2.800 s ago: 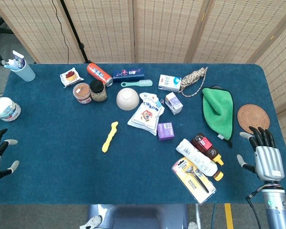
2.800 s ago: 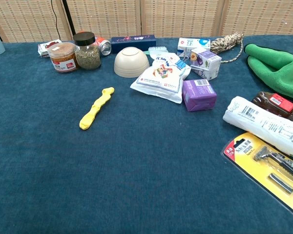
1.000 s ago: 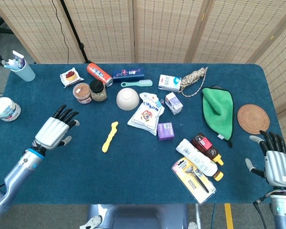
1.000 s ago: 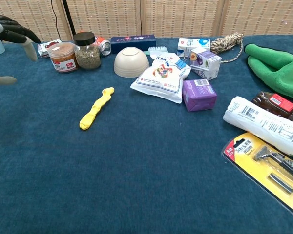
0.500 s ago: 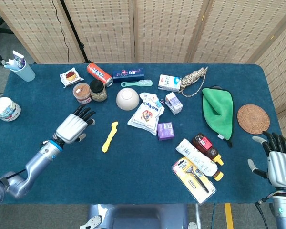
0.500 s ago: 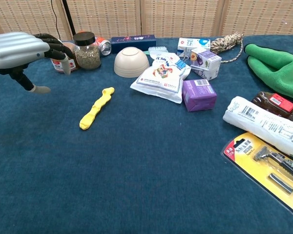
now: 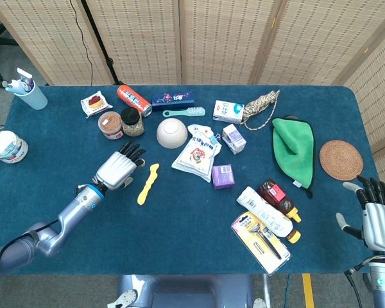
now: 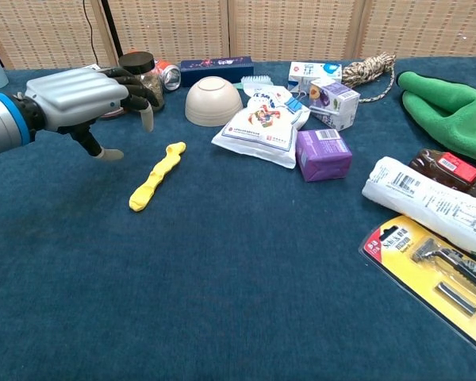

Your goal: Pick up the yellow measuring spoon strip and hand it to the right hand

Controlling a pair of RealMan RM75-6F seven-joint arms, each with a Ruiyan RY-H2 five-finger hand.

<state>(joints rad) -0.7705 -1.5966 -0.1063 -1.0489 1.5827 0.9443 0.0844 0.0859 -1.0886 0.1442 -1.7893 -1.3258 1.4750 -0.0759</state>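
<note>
1. Reaching stage, left side: the left hand hovers just left of the yellow measuring spoon strip, fingers spread wide and holding nothing. In the chest view the same hand sits above the cloth with its thumb hanging down, near the strip but apart from it.
2. Progress, as a judgement: nothing of the task is done. The strip lies untouched on the blue table. What remains is the closing of the hand on it, the lift, the carry across, and the handover.
3. Position of the strip: flat on the table, left of centre, in front of the upturned bowl and to the left of the white printed pouch. It touches neither.
4. Orientation: the long axis runs mostly away from the robot, slightly slanted. The far end leans to the right, toward the bowl; the near end lies further left and looks a little broader. The outline is wavy, suggesting a row of small scoops.
5. Right side: the right hand waits at the near right corner, well apart from the strip, fingers extended and apart, holding nothing. The razor pack and the bottles lie between it and the strip.
</note>
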